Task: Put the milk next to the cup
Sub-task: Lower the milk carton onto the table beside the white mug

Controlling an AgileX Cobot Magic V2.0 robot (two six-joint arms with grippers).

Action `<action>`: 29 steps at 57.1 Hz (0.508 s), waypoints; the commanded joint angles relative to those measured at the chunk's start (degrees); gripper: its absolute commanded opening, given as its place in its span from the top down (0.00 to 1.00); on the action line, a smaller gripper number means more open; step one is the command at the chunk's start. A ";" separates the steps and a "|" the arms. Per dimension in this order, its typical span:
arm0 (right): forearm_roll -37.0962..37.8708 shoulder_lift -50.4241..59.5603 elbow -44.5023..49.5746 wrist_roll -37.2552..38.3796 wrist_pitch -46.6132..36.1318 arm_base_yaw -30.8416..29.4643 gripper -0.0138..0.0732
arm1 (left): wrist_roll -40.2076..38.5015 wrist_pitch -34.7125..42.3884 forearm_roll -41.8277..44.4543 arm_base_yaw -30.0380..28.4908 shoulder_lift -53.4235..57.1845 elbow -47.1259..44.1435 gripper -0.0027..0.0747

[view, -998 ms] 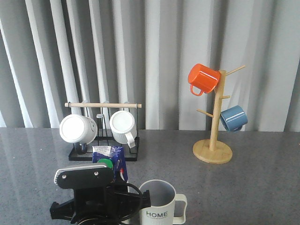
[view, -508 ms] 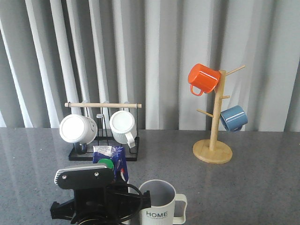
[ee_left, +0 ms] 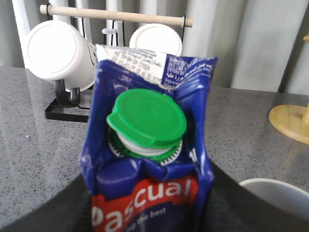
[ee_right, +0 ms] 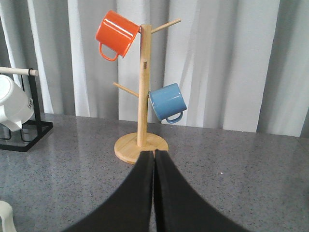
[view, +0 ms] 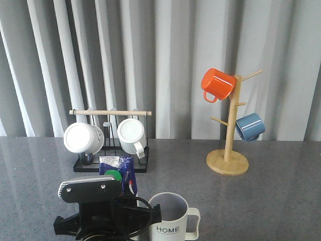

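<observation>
The milk (ee_left: pixel 147 159), a blue and white carton with a green cap and a red "Pascual" label, stands upright between the black fingers (ee_left: pixel 48 215) of my left gripper (ee_left: pixel 147 208), which is shut on its sides. In the front view the milk (view: pixel 120 169) shows just behind my left wrist (view: pixel 93 201), at the near edge. The cup (view: pixel 168 218), a pale mug marked "HOME", stands right beside the carton on its right; its rim shows in the left wrist view (ee_left: pixel 275 189). My right gripper (ee_right: pixel 153 153) is shut and empty above the table.
A black rack (view: pixel 111 145) with a wooden bar holds two white mugs (view: pixel 83 138) behind the milk. A wooden mug tree (view: pixel 228 150) at the back right carries an orange mug (view: pixel 217 84) and a blue mug (view: pixel 250 126). Grey curtains hang behind the table.
</observation>
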State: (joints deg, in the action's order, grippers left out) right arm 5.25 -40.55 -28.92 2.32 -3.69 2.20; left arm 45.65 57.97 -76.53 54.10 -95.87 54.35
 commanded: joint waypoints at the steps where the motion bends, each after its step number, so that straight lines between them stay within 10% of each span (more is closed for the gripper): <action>1: 0.12 0.20 -1.66 -0.16 -4.08 -0.30 0.85 | -0.44 2.88 1.24 0.25 2.14 0.97 0.94; 12: 0.12 0.20 -1.66 -0.16 -4.08 -0.30 0.85 | -0.30 2.49 0.52 0.25 2.19 0.97 0.73; 29: 0.12 0.20 -1.66 -0.16 -4.08 -0.30 0.85 | 1.64 2.73 -0.21 0.25 2.19 0.97 0.01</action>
State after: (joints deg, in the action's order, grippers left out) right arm 5.25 -40.55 -28.92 2.32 -3.69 2.20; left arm 46.00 58.84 -78.90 54.10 -95.81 54.23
